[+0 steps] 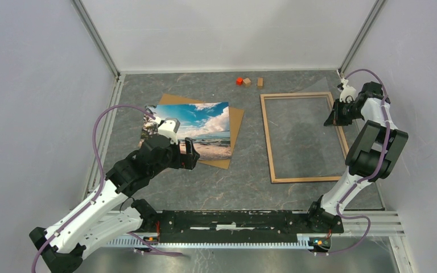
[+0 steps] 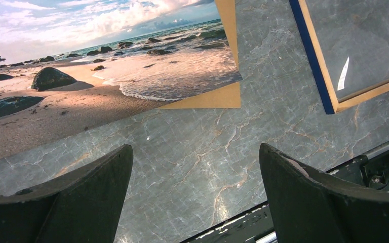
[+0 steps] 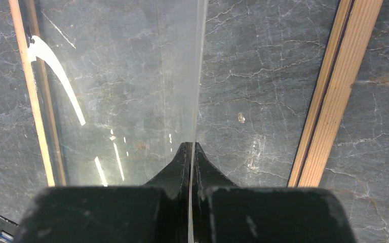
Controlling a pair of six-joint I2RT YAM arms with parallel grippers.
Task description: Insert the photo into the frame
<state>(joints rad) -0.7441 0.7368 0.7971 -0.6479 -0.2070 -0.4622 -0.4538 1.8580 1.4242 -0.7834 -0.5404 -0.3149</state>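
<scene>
Lying just beyond the wide-spread left pincer (image 2: 195, 152), the photo (image 2: 106, 66), right pincer (image 3: 192, 147) pinching a clear pane (image 3: 131, 76) over the frame (image 3: 329, 101)

No text, label or number is readable.

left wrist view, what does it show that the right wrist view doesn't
Only the left wrist view shows the photo lying on a brown backing board, the open left gripper hanging over bare table, and the dark blue side of the frame. Only the right wrist view shows the right gripper shut on the edge of a clear sheet. Both views share the frame's light wood rails, white glare on the clear sheet and the grey marbled table.
</scene>
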